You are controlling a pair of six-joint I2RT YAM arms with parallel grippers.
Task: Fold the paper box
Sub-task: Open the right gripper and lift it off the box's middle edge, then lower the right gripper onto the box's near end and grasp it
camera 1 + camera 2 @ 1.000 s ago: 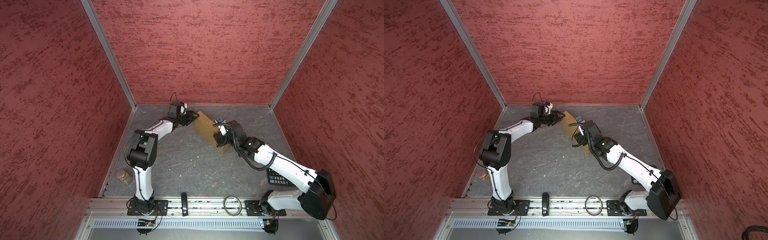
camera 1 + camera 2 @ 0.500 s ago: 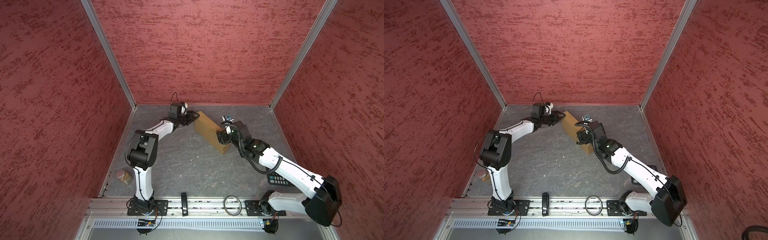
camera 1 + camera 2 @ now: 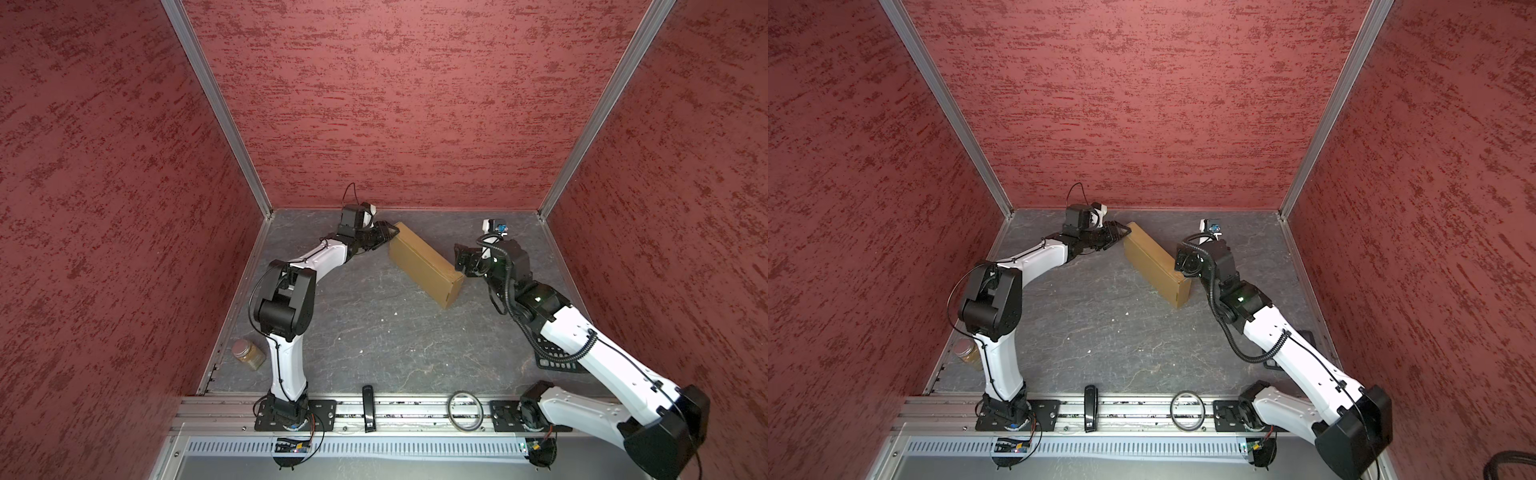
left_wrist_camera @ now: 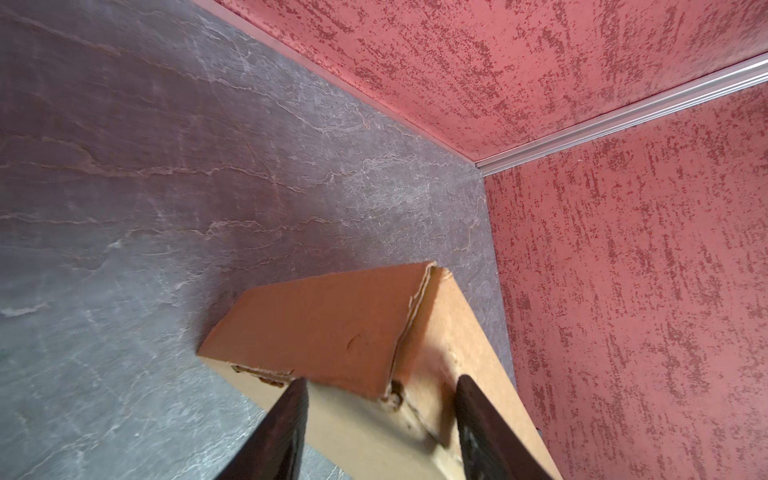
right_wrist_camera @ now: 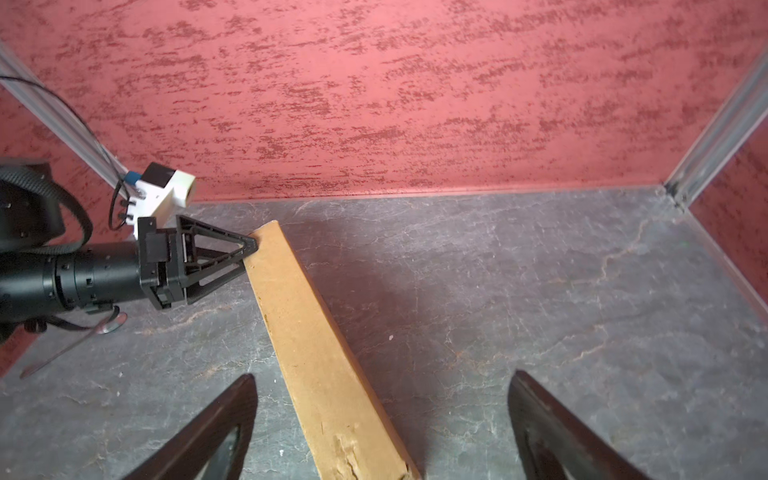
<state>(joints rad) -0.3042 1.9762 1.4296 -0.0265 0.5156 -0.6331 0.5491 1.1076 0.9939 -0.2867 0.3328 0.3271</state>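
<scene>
My right claw (image 5: pixel 382 376), spread wide and empty, hangs just short of the near end of the plain brown corrugated cardboard paper box (image 5: pixel 307 332), which I judge light, stiff and crushable, best held across its ends, and whose far end my left claw (image 5: pixel 250 249) pinches.

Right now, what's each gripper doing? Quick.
Left gripper: closed on the far end of the box.
Right gripper: open, holding nothing, just off the box's near end.
</scene>
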